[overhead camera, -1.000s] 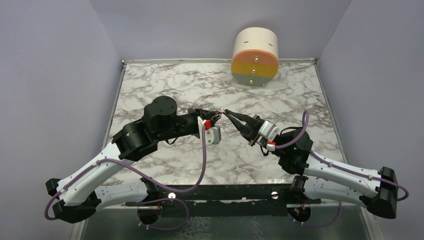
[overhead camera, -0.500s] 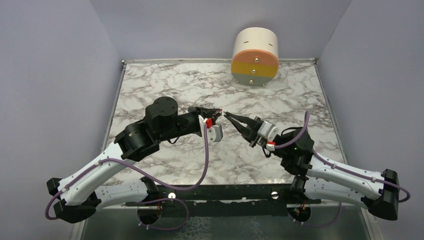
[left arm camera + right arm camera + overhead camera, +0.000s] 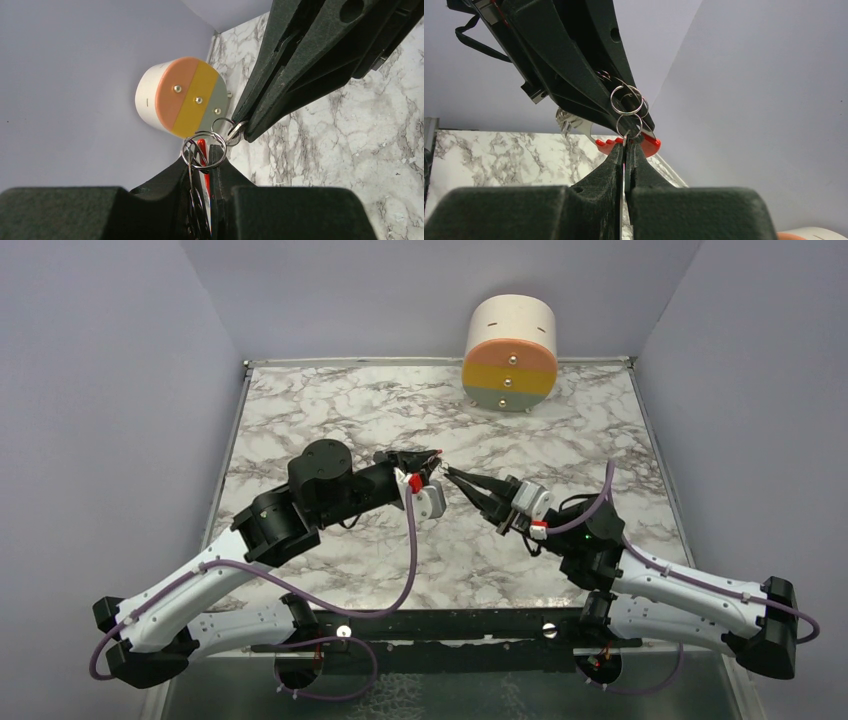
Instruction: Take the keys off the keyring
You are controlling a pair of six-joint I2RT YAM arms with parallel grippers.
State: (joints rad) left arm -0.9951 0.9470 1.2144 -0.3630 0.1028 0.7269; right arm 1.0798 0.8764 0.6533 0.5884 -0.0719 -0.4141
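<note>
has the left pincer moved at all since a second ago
Yes, slightly. The left pincer has shifted toward the far edge of the table, a little nearer the striped cylinder.

Arms (image 3: 190, 585): white links, black joints, purple cables (image 3: 408, 540), black pincer fingers (image 3: 694, 215).

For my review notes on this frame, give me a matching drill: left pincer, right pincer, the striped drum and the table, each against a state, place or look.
Things
1. left pincer
2. right pincer
3. drum
4. table

States
A. marbled white and grey
B. shut on a small silver ring
C. clamped on the keyring, red part between its fingers
D. at the table's far edge, face banded orange, yellow and grey

Pairs: 1-C, 2-B, 3-D, 4-A
</note>
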